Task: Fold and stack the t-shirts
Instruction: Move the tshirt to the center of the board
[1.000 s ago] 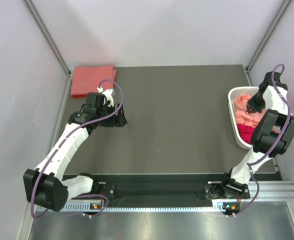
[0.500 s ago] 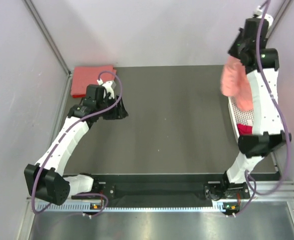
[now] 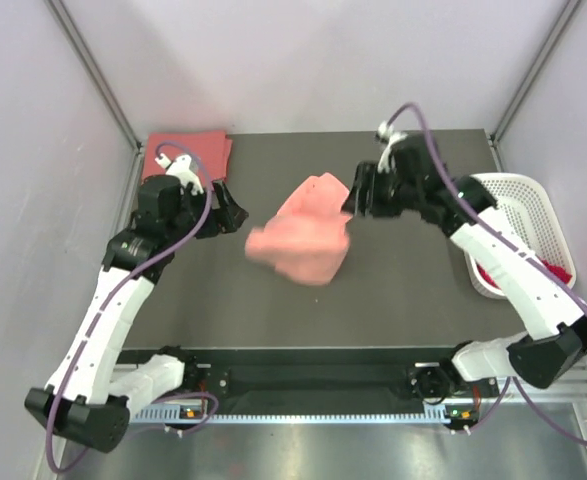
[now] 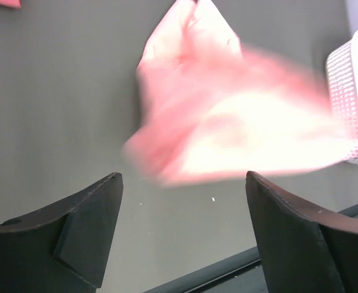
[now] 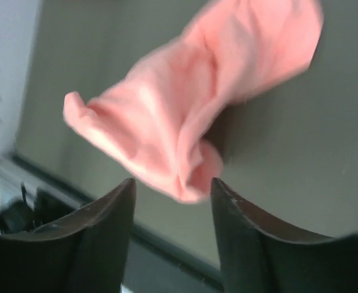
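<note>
Starting at the right end effector [image 5: 173, 185]: its two dark fingers are standing apart with an open gap between them, and in its wrist view nothing is sitting in that gap, so it is gripping nothing. Just beyond the fingertips the light salmon-pink t-shirt [image 3: 303, 235] is showing up bunched and streaked with blur, lying over the middle of the desk [image 3: 403, 290], and I cannot tell whether it is resting on the surface or hanging just above it. Its long axis is running on a diagonal. A narrower peak is pointing to the far side right beside the right end effector, and the wider, crumpled bulk is spreading toward the near left. Across from it, the left end effector [image 4: 183, 177] is hovering with its fingers spread wide and holding nothing, facing the shirt from the left and sitting near its left lobe without touching it. Further out, a coral-red t-shirt [image 3: 178, 155] is lying folded flat in the far-left corner of the desk, behind the left arm. Over on the right edge, the white perforated basket [image 3: 533, 190] is sitting behind the right arm, with the deep magenta-red t-shirt [image 3: 485, 272] showing inside it at the near end.
</note>
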Tool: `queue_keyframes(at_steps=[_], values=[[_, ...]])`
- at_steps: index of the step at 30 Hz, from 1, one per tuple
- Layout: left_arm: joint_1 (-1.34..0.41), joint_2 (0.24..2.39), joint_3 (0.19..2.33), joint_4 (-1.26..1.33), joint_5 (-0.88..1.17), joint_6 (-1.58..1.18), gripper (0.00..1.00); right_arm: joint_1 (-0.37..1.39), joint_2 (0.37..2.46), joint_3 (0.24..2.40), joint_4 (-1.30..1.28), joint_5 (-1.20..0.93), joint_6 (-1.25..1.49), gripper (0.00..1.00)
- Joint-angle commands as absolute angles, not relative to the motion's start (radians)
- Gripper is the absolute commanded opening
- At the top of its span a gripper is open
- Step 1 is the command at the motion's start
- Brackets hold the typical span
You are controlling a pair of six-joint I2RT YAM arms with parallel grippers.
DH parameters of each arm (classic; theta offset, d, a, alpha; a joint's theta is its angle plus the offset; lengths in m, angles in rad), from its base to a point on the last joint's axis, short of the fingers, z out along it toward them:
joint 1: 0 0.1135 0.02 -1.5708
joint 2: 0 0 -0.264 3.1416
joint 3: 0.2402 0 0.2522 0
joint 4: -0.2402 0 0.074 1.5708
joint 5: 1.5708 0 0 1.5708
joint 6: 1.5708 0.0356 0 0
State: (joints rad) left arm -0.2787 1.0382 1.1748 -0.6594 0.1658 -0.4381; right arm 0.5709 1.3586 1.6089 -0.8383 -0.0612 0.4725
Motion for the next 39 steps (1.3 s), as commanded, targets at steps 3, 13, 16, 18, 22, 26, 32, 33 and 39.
queue_keyframes(at_steps=[3, 13, 16, 18, 22, 26, 32, 33, 39], values=[[-0.276, 1.006, 1.111, -0.707, 0.216, -0.549, 0.88, 0.604, 1.166, 1.295, -0.821, -0.117, 0.529, 0.76], [-0.477, 1.169, 1.048, -0.666, 0.189, -0.695, 0.72, 0.603, 1.347, 1.176, -0.612, 0.078, 0.43, 0.56], [-0.477, 1.187, 1.058, -0.629, 0.25, -0.718, 0.67, 0.6, 1.468, 1.241, -0.474, 0.132, 0.416, 0.49], [-0.479, 1.172, 1.043, -0.623, 0.252, -0.716, 0.67, 0.598, 1.584, 1.322, -0.395, 0.152, 0.396, 0.54], [-0.479, 1.132, 1.006, -0.64, 0.244, -0.707, 0.66, 0.588, 1.875, 1.57, -0.362, 0.224, 0.382, 0.68], [-0.477, 1.089, 0.97, -0.646, 0.25, -0.695, 0.66, 0.557, 2.103, 1.802, -0.388, 0.233, 0.399, 0.69], [-0.476, 1.078, 1.037, -0.748, 0.161, -0.591, 0.67, 0.554, 2.373, 2.127, -0.497, 0.253, 0.376, 0.49], [-0.476, 1.078, 1.043, -0.758, 0.149, -0.575, 0.67, 0.552, 2.382, 2.137, -0.492, 0.267, 0.371, 0.49], [-0.469, 1.106, 1.098, -0.787, 0.109, -0.485, 0.68, 0.549, 2.414, 2.151, -0.462, 0.291, 0.324, 0.31]])
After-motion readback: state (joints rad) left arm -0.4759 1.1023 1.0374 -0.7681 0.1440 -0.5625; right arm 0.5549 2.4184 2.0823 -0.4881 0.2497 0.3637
